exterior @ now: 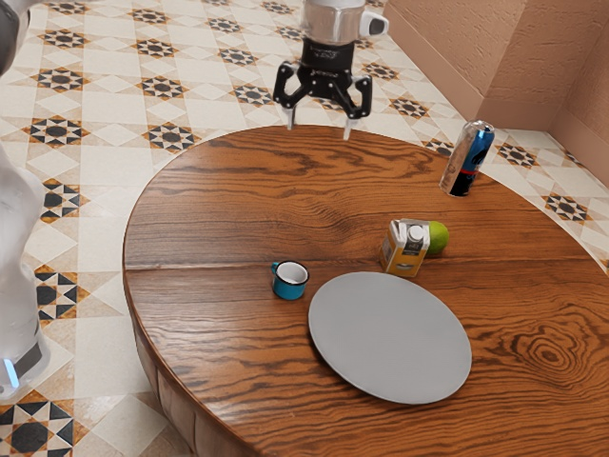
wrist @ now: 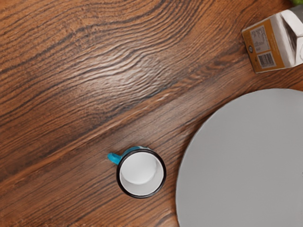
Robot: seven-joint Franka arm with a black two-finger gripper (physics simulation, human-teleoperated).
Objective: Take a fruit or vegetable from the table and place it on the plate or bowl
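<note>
1. The black two-finger gripper [exterior: 319, 129] hangs above the far edge of the round wooden table [exterior: 238, 200], well above the tabletop. Its jaws are apart and hold nothing.
2. The green fruit [exterior: 438, 236] lies on the table toward the exterior view's right. It is small, round, smooth and yellow-green, and only part of it shows. A small carton [exterior: 405, 248] hides the rest.
3. The fruit sits just beside the carton, on its far right side. Whether the two touch cannot be told.
4. The carton stands upright. It is yellow-brown with a white top and a dark label. In the wrist view the carton [wrist: 272, 41] shows a barcode panel.
5. The grey plate [exterior: 390, 336] is round and flat. It lies nearer than the carton and the fruit, close to the carton but apart from it.
6. A blue enamel mug [exterior: 289, 280] stands just to the exterior view's left of the plate. In the wrist view the mug [wrist: 140, 171] has a white inside, a dark rim and a blue handle turned away from the plate [wrist: 246, 161].
7. A blue and silver drink can [exterior: 467, 159] stands upright at the table's far right edge, well apart from the fruit.
8. Patterned floor tiles [exterior: 114, 95] lie around the table.
</note>
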